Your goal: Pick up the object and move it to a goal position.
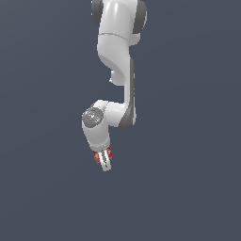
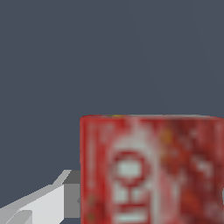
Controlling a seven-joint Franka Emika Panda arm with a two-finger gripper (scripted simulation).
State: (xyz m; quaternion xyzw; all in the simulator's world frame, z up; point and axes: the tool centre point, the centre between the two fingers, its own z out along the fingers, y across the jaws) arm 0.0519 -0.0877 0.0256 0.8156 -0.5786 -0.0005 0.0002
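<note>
In the exterior view the white arm reaches down from the top of the frame, bends at a grey-capped joint, and ends in the gripper, which points downward and tilts slightly toward the exterior view's right. No container shows in either view.

The red object sits between the two pale fingers; red shows on both sides of them, just below the hand body. The fingers are drawn in narrow against it, so the gripper is clamped on the object.

In the wrist view the object fills the lower half of the frame: a red face with blurred white markings and a ringed white mark. A pale finger lies along its side, touching its edge. The other finger is on the object's other side, at or beyond the frame's right edge.

Behind everything lies only a plain dark blue-grey background; whether it is floor or empty space I cannot tell.
</note>
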